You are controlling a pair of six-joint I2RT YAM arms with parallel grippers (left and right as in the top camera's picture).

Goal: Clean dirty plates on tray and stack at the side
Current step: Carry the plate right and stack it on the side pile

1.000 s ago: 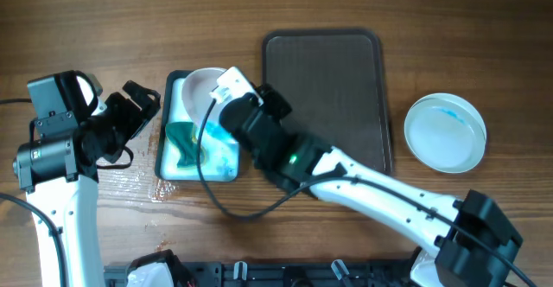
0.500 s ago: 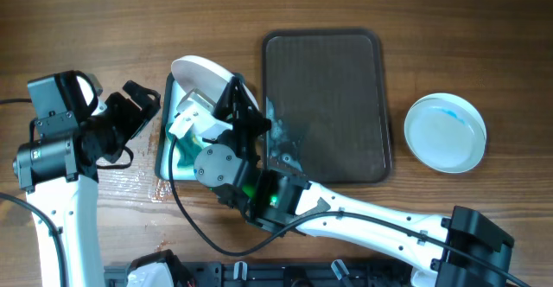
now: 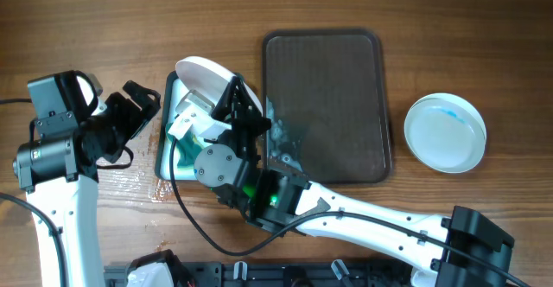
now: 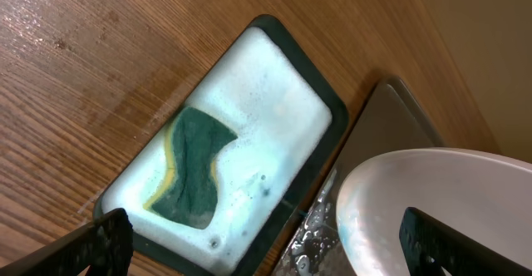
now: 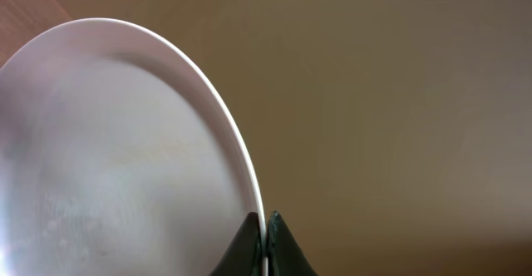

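Observation:
My right gripper (image 3: pixel 232 97) is shut on the rim of a white plate (image 3: pixel 204 76) and holds it tilted on edge above the basin. In the right wrist view the fingers (image 5: pixel 264 230) pinch the rim of the plate (image 5: pixel 125 160). The left wrist view shows the plate (image 4: pixel 440 201) wet, with a faint blue tint. The dark brown tray (image 3: pixel 324 105) holds no plates. Another white plate (image 3: pixel 445 131) with a blue smear lies on the table right of the tray. My left gripper (image 3: pixel 138 105) is open and empty, left of the basin.
A white basin (image 3: pixel 166 162) with a teal rim holds foam and a green sponge (image 4: pixel 195 168). Water drops lie on the tray's left edge (image 3: pixel 283 144). The right arm stretches across the front of the table.
The right arm has swung and raised the plate out of the basin onto its edge. In the last half second it barely moved. The left arm has not moved.

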